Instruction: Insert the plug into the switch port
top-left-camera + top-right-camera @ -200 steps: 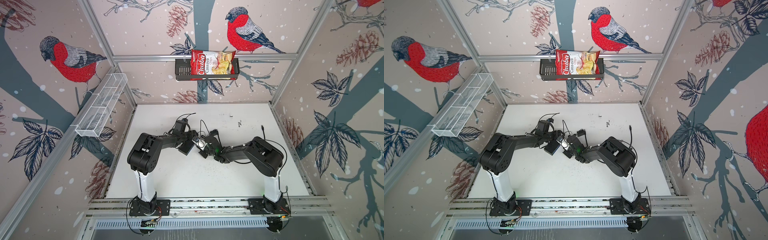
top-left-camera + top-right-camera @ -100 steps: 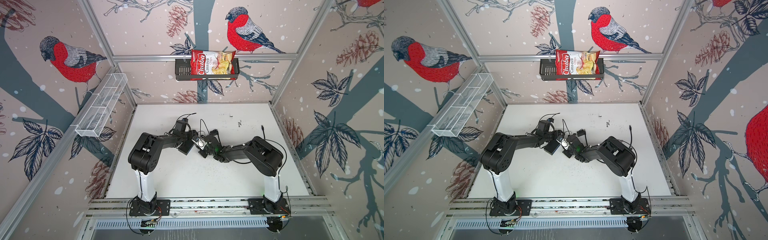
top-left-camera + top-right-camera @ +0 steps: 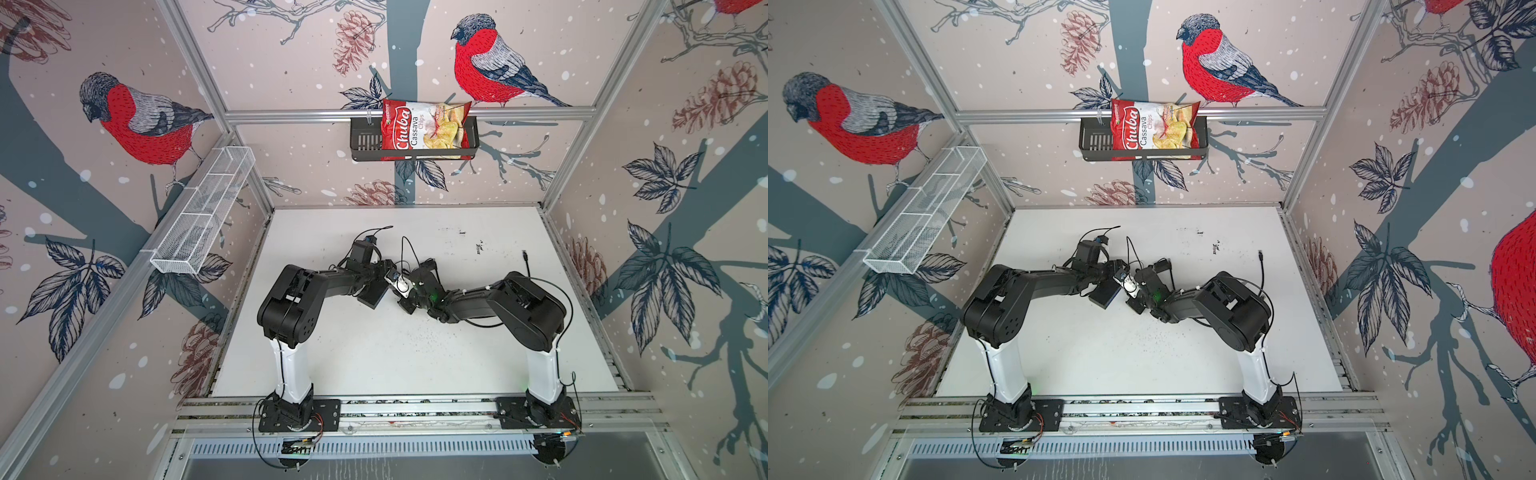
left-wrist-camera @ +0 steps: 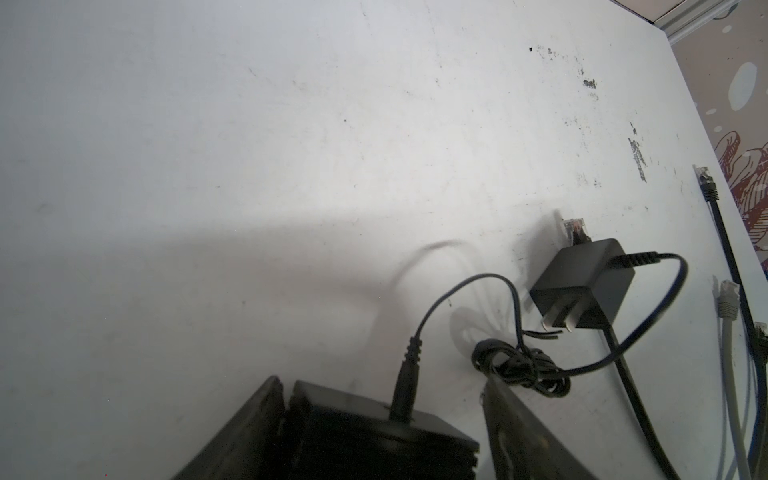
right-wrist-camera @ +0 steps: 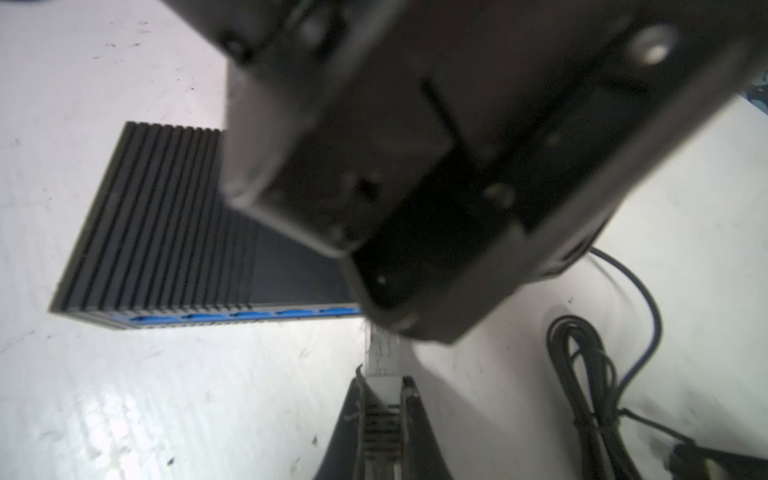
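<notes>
table (image 3: 415,357) white and scuffed. switch (image 3: 372,294) sits mid-table, left gripper (image 4: 380,390) jaws wide, clamped across its body. right gripper (image 5: 384,382) pinched nearly closed on plug (image 5: 382,353), tip just beside switch's blue ports.

Walls (image 3: 291,62) papered with red-breasted birds, pinecones and leaves enclose a scuffed white desk (image 3: 374,353) at the centre of both top views, with a white wire basket (image 3: 203,216) at the left and a black shelf (image 3: 363,141) holding a red chip bag (image 3: 419,129) at upper centre.

Ribbed matt black switch (image 5: 158,216), clear plastic plug (image 5: 382,353), scuffed white table (image 4: 249,166)
</notes>
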You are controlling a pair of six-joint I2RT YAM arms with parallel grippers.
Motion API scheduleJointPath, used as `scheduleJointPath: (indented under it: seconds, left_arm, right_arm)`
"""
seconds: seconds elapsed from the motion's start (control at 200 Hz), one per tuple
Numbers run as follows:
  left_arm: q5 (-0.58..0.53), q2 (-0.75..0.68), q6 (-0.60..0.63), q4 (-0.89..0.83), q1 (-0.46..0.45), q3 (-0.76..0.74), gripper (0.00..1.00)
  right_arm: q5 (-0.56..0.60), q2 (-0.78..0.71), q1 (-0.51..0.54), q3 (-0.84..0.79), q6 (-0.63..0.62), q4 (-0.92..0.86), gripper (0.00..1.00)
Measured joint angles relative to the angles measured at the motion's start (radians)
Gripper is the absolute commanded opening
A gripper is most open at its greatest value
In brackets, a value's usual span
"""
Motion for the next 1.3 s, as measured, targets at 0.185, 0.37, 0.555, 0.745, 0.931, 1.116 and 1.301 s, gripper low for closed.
scheduleJointPath:
  seconds: [0.185, 0.37, 0.555, 0.745, 0.931, 1.116, 1.301]
  left_arm:
    - [0.000, 0.000, 0.000, 0.001, 0.000, 0.000, 0.74]
    - [0.002, 0.005, 0.003, 0.008, -0.001, 0.000, 0.74]
    - [0.007, 0.012, 0.014, 0.026, -0.001, 0.002, 0.74]
    - [0.007, 0.016, 0.041, 0.027, -0.002, 0.002, 0.74]
    - [0.000, 0.018, 0.058, 0.027, -0.008, 0.002, 0.74]
    - [-0.010, 0.021, 0.065, 0.031, -0.009, 0.002, 0.74]
    - [-0.033, 0.023, 0.073, 0.033, -0.013, 0.003, 0.74]
  right_arm:
    - [-0.002, 0.000, 0.002, 0.000, 0.001, 0.000, 0.00]
    - [0.012, 0.000, 0.003, 0.000, 0.004, 0.002, 0.00]
    - [0.018, 0.000, -0.001, 0.025, -0.003, -0.036, 0.00]
    - [0.005, -0.007, -0.008, 0.053, -0.030, -0.090, 0.00]
    - [-0.006, -0.007, -0.012, 0.066, -0.047, -0.113, 0.00]
    - [-0.007, 0.003, -0.013, 0.078, -0.038, -0.117, 0.00]
    - [-0.003, 0.019, -0.013, 0.075, 0.013, -0.093, 0.00]
